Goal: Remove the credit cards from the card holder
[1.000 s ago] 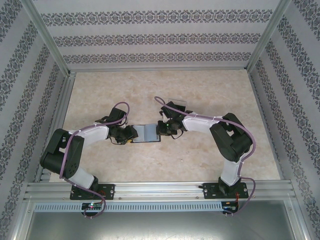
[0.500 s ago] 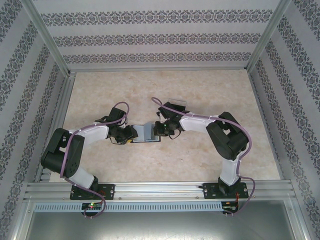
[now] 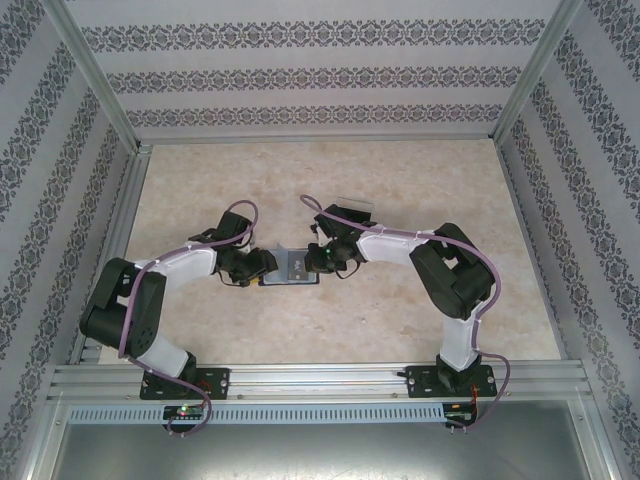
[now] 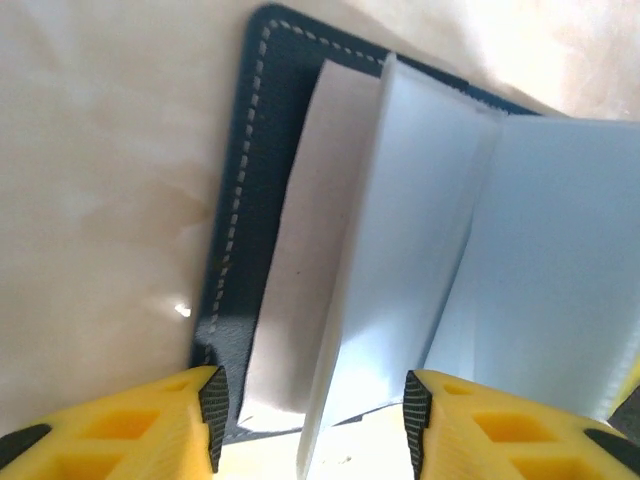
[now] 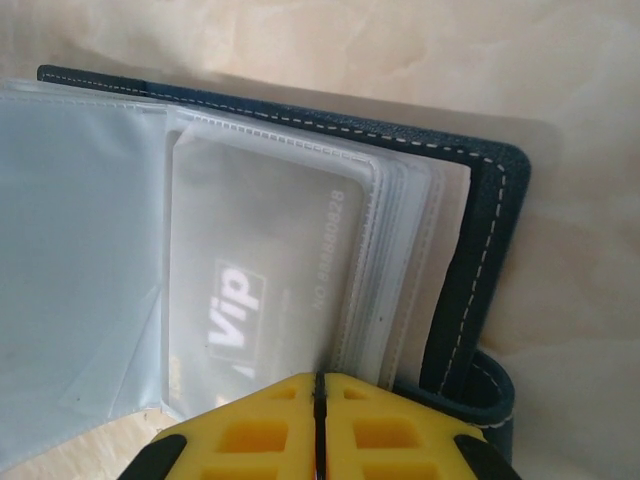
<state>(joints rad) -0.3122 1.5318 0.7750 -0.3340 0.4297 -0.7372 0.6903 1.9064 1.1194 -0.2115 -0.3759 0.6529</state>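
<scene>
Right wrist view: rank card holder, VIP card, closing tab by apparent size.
1. card holder, runs past the frame's left edge
2. VIP card, inside a clear sleeve
3. closing tab, only partly visible, clearly smallest

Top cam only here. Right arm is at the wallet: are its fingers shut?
Observer: Yes. The right fingers are pressed together at the edge of a clear sleeve; I can't tell whether they pinch it.
Operator: Any card inside?
Observer: One card printed "Vip" sits in that sleeve.
Operator: Left side?
Observer: The left fingers stand apart at the wallet edge, with a raised sleeve between them.
</scene>
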